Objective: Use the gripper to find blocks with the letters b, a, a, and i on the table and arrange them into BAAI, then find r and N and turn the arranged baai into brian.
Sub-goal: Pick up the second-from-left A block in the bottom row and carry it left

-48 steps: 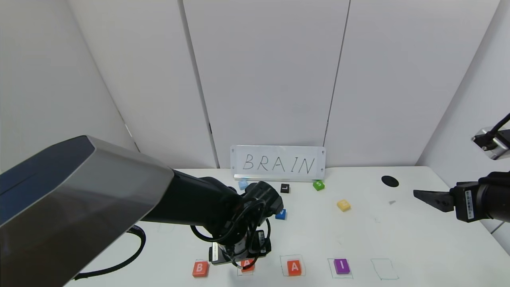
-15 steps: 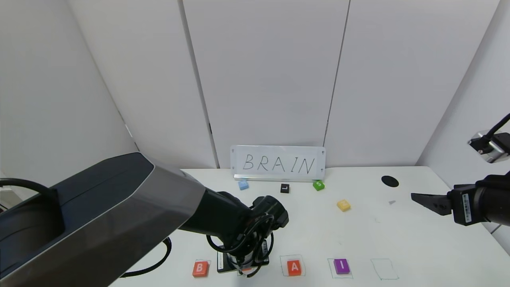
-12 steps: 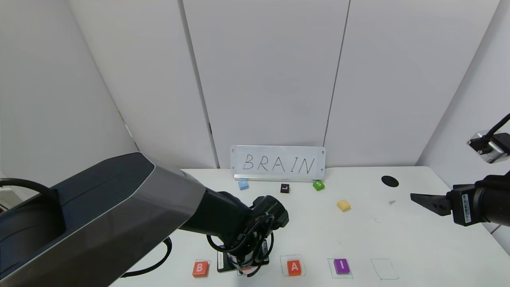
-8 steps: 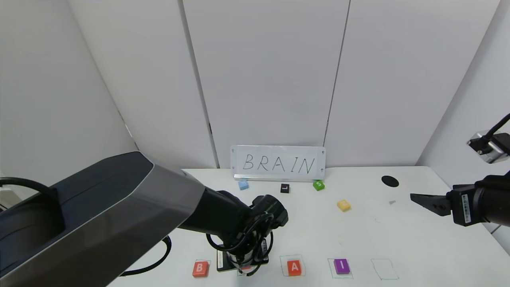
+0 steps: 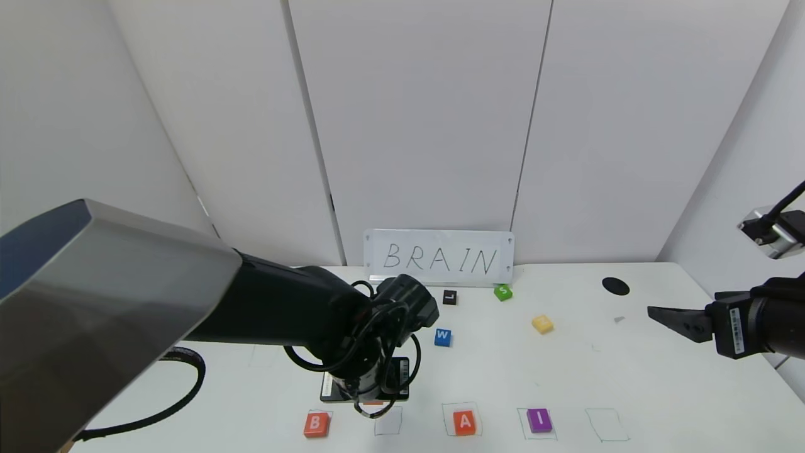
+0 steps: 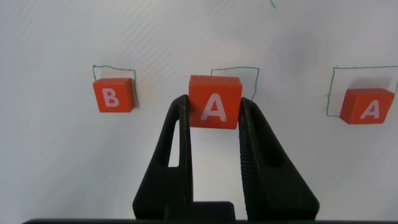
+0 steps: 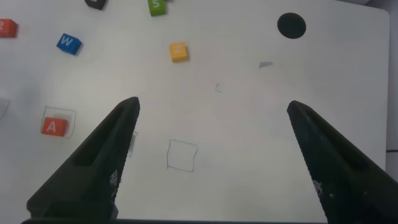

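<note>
**Operator:** Head view first: what writing can you read for me?

**Spotter:** You have a white sign point(image 5: 438, 258) standing at the far edge of the table point(image 5: 629, 377), hand-lettered BRAIN. Along the near edge sit three lettered blocks: an orange-red B point(image 5: 316, 424), an orange-red A point(image 5: 465, 422) and a purple I point(image 5: 539, 419). A blue W block point(image 5: 443, 337) lies mid-table, with a black L block point(image 5: 449, 297) and a green S block point(image 5: 502, 292) just in front of the sign. The yellow block point(image 5: 542, 324) is right of centre; its letter is too faint to read.

**Operator:** And the second A?

**Spotter:** Your left gripper point(image 6: 214, 118) is clamped on it. In the left wrist view the held A block point(image 6: 215, 101) sits between the two black fingers, lifted over the drawn square point(image 5: 388, 421) between the B and the other A point(image 6: 368, 106). That square is bare. In the right wrist view an orange-red block point(image 7: 7, 28) is cut off by the frame, so you can't read its letter.

**Operator:** Where is the room to move?

**Spotter:** Another drawn square point(image 5: 606, 425) right of the I holds nothing, and the tabletop around it is bare out to the right edge. One black round hole point(image 5: 615, 286) sits far right. Your right gripper point(image 5: 654, 311) hovers over the table's right side, well apart from every block, its jaws spread wide with nothing between them. The left arm fills much of the table's left side.
</note>
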Tool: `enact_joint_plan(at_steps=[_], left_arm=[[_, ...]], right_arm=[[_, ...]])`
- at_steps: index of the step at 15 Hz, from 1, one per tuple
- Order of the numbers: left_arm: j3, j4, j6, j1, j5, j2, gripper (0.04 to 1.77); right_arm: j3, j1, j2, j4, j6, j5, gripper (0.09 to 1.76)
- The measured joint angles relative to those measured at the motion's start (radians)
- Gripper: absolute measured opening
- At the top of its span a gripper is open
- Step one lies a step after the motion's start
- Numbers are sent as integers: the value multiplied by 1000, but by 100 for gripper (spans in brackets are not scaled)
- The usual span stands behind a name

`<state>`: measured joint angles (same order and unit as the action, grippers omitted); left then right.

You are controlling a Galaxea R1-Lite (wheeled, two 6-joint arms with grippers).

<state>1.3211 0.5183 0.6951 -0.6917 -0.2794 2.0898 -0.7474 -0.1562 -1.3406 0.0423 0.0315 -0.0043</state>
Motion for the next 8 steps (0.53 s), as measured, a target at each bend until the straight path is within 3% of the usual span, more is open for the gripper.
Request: enact_joint_plan(at_steps=[7,8], left_arm=[[-27,9,-134,121,7,-95,49],[-37,7,-164,165,13,-108,49]], right_arm=[[6,-8,5,-1,-1,-1,171],[8,-12,5,0,-1,-2,171]])
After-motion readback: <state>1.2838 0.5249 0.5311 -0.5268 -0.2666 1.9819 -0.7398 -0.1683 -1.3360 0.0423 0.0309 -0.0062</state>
